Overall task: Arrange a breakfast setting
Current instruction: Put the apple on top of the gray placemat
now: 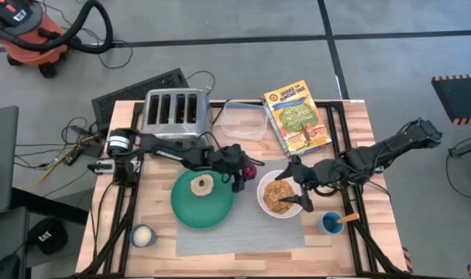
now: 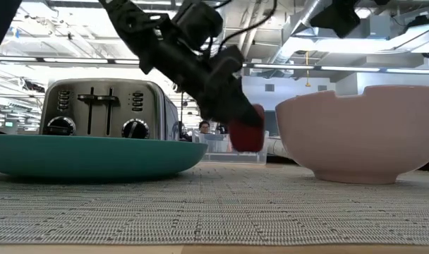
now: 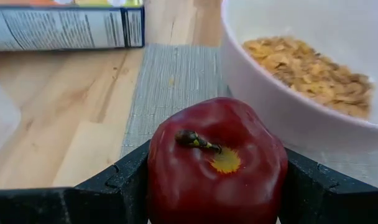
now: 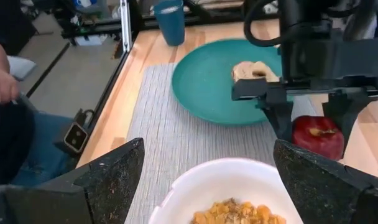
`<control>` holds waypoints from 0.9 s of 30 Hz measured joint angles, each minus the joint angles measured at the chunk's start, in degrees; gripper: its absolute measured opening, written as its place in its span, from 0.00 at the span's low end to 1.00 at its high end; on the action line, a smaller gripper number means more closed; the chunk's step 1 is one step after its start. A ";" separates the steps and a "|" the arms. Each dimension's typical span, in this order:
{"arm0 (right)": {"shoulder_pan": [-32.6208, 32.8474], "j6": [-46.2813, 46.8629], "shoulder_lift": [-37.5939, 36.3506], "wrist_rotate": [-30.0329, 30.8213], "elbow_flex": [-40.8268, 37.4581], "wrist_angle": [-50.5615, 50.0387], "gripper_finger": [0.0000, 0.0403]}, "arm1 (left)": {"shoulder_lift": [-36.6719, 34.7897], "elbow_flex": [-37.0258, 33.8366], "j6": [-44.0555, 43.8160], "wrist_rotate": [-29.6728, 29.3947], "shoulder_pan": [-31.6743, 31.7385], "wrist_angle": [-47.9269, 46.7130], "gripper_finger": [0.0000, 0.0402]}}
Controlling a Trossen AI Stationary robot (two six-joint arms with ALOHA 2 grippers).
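Left gripper [image 1: 247, 169] clamps apple [image 1: 252, 170] between plate [image 1: 202, 200] and bowl [image 1: 280, 195], bowl's ten o'clock; right gripper [image 4: 204, 177] open over bowl; lower apple gently onto placemat [image 1: 243, 232], clear of both rims, then release.

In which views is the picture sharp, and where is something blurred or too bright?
Low view: the placemat weave is sharp, while the left gripper holding the dark-red fruit shows dark against bright ceiling lights. Left wrist view: the fruit is sharp, the white bowl behind it is softer. Right wrist view: its own fingers are blurred, the teal-green plate is clearer.
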 joint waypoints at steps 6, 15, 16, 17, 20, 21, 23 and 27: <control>0.62 -0.02 1.42 0.08 -0.13 -0.70 0.95 | 2.08 0.01 -0.38 -0.45 0.15 -0.33 0.59; 0.47 -0.01 4.43 0.31 -0.11 -0.65 0.95 | 2.05 0.01 -0.30 -2.58 0.11 -1.24 0.79; 0.45 0.19 4.80 0.32 -0.06 0.04 0.95 | 2.05 0.01 -0.15 -2.71 0.06 -1.42 0.80; 0.45 0.42 5.10 0.35 0.07 0.26 0.95 | 2.05 0.01 -0.11 -2.74 0.06 -1.36 0.80; 0.46 0.50 5.66 0.36 -0.06 -0.20 0.95 | 2.03 0.01 0.10 -2.80 0.06 -1.22 0.80; 0.45 0.62 5.70 0.37 -0.04 -0.13 0.95 | 2.03 0.01 0.10 -2.80 0.06 -1.34 0.80; 0.45 0.85 5.70 0.42 -0.04 -0.50 0.95 | 2.03 0.01 0.31 -2.80 0.06 -1.42 0.80; 0.47 0.87 5.56 0.42 -0.04 -0.39 0.95 | 0.58 -0.08 0.50 -2.80 0.06 -1.86 0.80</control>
